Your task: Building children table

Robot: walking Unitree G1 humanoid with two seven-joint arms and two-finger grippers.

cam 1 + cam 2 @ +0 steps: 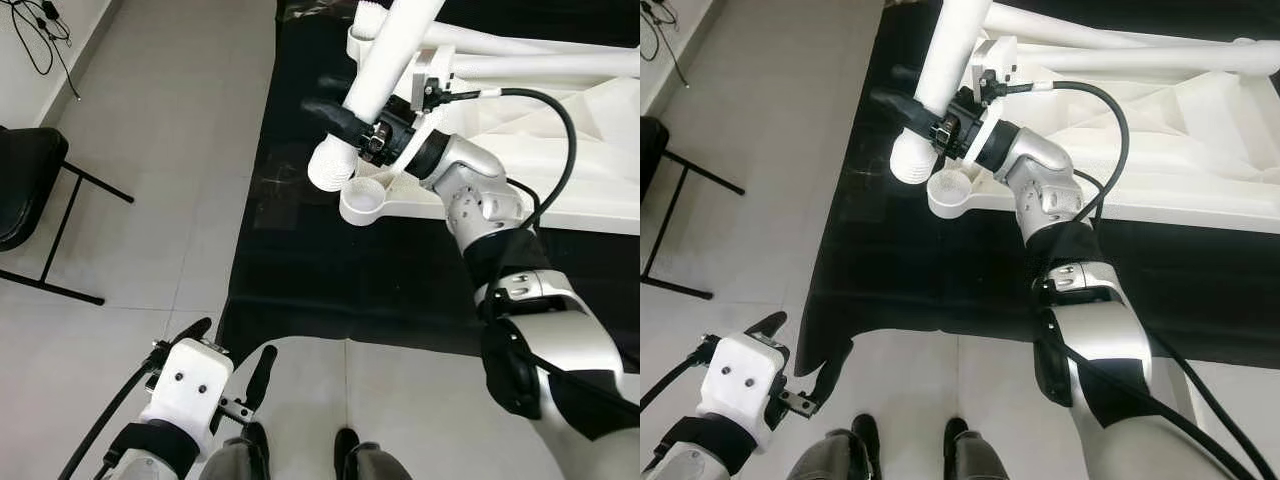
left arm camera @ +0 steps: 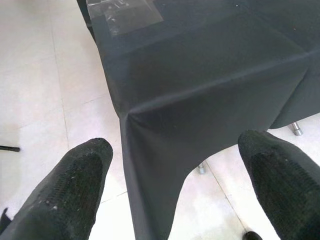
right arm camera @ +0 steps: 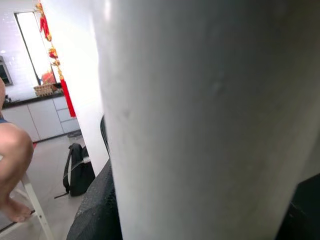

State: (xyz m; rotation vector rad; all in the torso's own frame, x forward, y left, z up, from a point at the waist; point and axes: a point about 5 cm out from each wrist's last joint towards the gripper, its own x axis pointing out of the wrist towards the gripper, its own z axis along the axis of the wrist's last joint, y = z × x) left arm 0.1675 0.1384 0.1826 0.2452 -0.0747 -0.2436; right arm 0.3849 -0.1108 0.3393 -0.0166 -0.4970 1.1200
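At nine o'clock of the head views stands a black chair on the pale tiled floor, with cables trailing along the wall at about ten o'clock. Down at seven o'clock the left gripper hangs idle just off the near corner of the black-draped table; its two black fingers are spread wide apart with nothing between them (the left wrist view looks straight past them at the cloth's corner and a clear plastic bag lying on it).

Toward twelve o'clock the right gripper is clamped on the white table leg, a thick tube held steeply tilted, its ribbed lower end hanging just beside and slightly left of the round socket at the corner of the upturned white tabletop. Two more white legs lie across the tabletop between twelve and two o'clock. A person's bare knee shows in the right wrist view.

The step in hand looks to be seating this leg: the end is not yet in the socket. Next it probably needs shifting toward three o'clock until it sits above the cup, standing more upright, then pressing or twisting down.
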